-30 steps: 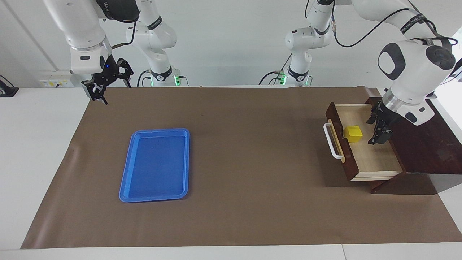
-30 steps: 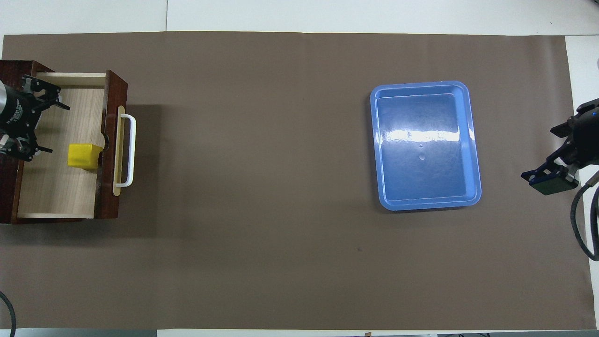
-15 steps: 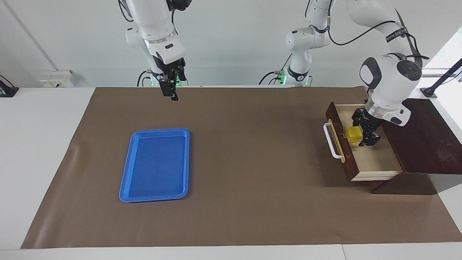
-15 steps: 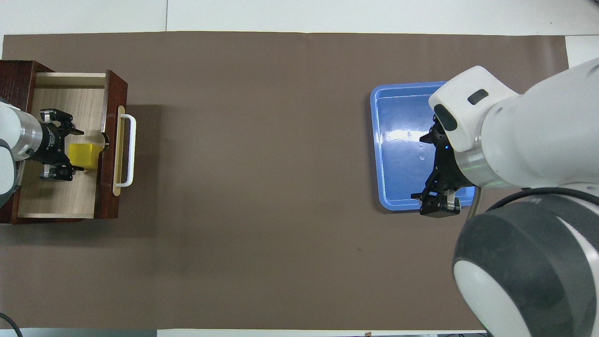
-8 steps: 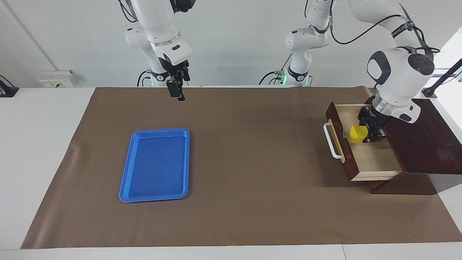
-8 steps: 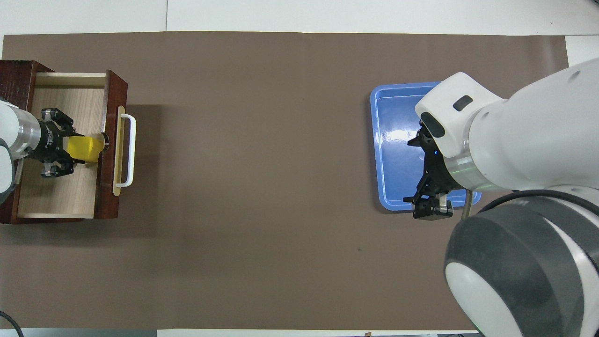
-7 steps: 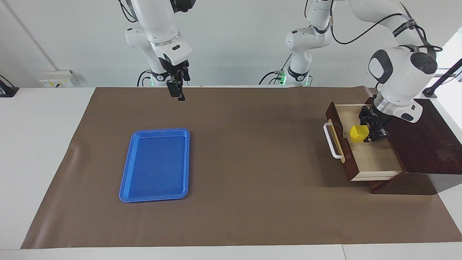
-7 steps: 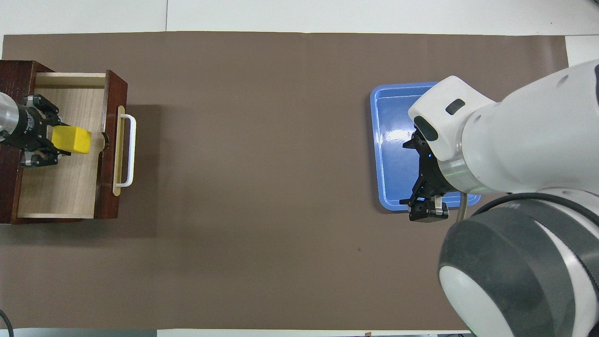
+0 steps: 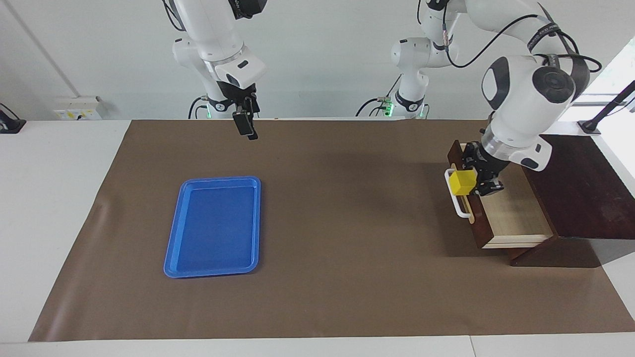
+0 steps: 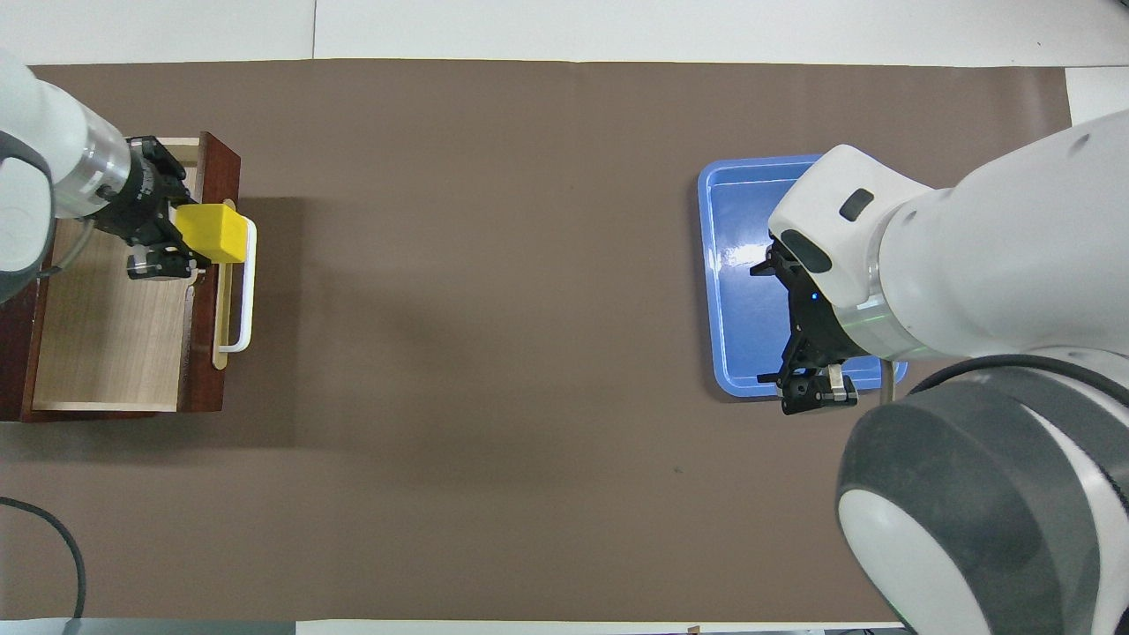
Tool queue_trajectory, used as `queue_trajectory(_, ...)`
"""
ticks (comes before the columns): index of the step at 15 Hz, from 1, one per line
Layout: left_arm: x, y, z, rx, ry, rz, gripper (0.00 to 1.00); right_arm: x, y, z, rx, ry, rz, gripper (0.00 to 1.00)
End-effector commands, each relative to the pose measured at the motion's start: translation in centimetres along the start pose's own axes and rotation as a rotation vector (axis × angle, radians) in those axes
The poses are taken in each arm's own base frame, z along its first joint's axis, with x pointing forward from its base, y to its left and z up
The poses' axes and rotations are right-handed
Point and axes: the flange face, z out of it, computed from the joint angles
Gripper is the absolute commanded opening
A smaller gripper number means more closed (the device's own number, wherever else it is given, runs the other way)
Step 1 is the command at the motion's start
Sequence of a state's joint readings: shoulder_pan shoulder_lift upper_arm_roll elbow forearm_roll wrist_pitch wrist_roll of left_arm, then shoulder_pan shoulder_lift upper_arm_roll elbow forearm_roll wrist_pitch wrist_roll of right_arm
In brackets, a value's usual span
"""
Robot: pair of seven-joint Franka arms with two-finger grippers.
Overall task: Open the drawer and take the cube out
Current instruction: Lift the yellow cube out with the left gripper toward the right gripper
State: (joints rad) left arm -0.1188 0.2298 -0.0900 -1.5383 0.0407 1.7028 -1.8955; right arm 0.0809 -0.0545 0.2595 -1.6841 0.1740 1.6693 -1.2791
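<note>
While clamped on the cube: left gripper (image 9: 475, 179), fingers closed against the sides of the small solid bright-yellow cube (image 9: 461, 182), raised in the air.
Cube position: lifted clear of the drawer interior, held over the front panel and white handle of the drawer; seen from overhead (image 10: 212, 234) covering the upper part of the handle.
Left arm: reaching in from the left arm's end of the counter, white wrist over the open drawer.
Drawer: dark reddish-brown wooden drawer (image 9: 501, 208) with pale light-wood interior, pulled out of the box toward the middle of the counter; interior bare of any object.
Handle: white bar handle (image 9: 457, 201) on a tan strip, fixed to the drawer front, partly covered by the cube in both views.
Box: dark wooden box (image 9: 580, 188) at the left arm's end of the counter, housing the drawer.
Right gripper: (image 9: 245, 126) hanging in the air over the brown mat, about midway between its front and back edges; fingers apart.
Right gripper from overhead: (image 10: 816, 388) appearing over the nearer edge of the tray, large white arm covering one corner of the tray.
Tray: flat blue plastic tray (image 9: 216, 225) lying on the mat toward the right arm's end, well apart from the drawer, nothing in it.
Mat: brown mat (image 9: 337, 277) spread over the white counter (image 9: 54, 163), carrying tray and box.
</note>
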Motion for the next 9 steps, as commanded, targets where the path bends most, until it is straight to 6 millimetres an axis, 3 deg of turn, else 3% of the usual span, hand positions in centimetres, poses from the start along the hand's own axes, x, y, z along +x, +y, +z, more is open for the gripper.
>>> queue_trajectory(1,-6.1,-1.9,-0.7,0.012,-0.002,-0.086,0.00,-0.4,-0.5,0.6,-0.017,0.026,-0.048,1.00)
queue_trajectory(4,-12.7,-4.8,-1.2,0.023,-0.092,-0.108,0.00,-0.1,-0.5,1.6,-0.008,0.084,-0.054,1.00)
queue_trajectory(6,-16.8,-7.0,-0.3,-0.015,-0.120,-0.094,0.00,0.7,-0.1,2.5,-0.017,0.114,-0.056,1.00)
queue_trajectory(9,-18.5,-8.0,-0.8,-0.027,-0.140,-0.132,0.00,1.8,0.4,4.1,-0.012,0.151,-0.065,1.00)
